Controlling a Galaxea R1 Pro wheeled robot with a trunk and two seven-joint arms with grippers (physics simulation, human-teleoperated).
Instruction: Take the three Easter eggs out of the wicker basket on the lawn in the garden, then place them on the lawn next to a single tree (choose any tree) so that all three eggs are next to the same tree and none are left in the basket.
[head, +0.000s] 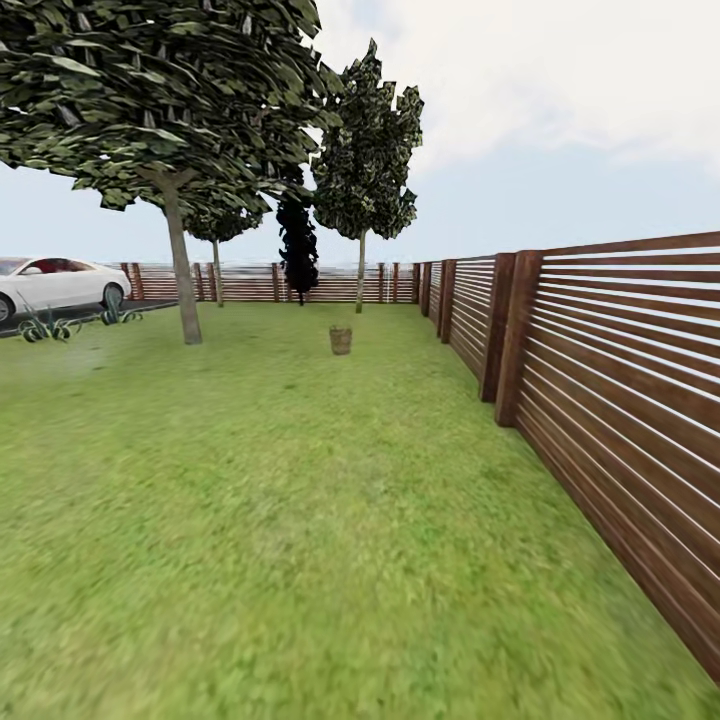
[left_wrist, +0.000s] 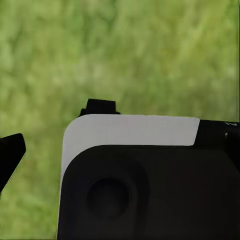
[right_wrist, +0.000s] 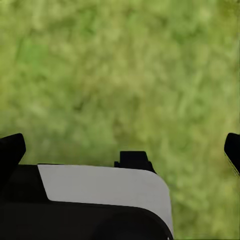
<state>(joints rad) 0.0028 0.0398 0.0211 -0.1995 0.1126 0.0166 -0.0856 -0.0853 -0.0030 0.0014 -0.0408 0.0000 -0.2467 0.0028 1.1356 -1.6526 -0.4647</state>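
Head view: wide lawn (head: 300, 520) of short mottled green grass, blurred in the foreground. The wicker basket (head: 341, 340) stands far off on the grass, small in frame, between the nearest tree and the right-hand fence. Its contents cannot be made out at this range; eggs not discernible.

Tree (head: 182, 270) with a straight grey-brown trunk and dark leafy crown stands left of the basket, well apart from it. A second, slimmer tree (head: 361, 270) stands behind the basket near the back fence. A narrow dark cypress-like tree (head: 298, 245) sits between the two, also at the back.

Slatted brown wooden fence (head: 600, 400) runs along the right side and continues across the far end. A white car (head: 55, 283) is parked at the far left, with spiky plants (head: 48, 327) just in front of it. Sky is pale and cloudy.

No readable writing, brand or label on any item.

Left wrist view: left end effector (left_wrist: 120, 125) is seen over blurred grass; one dark fingertip (left_wrist: 11, 152) shows at the frame edge, the other at the opposite edge, dark against the dark robot body. The fingers are set wide apart.

Right wrist view: right end effector (right_wrist: 122, 150) over grass, two dark fingertips (right_wrist: 11, 150) at opposite frame edges, set wide with nothing between them.
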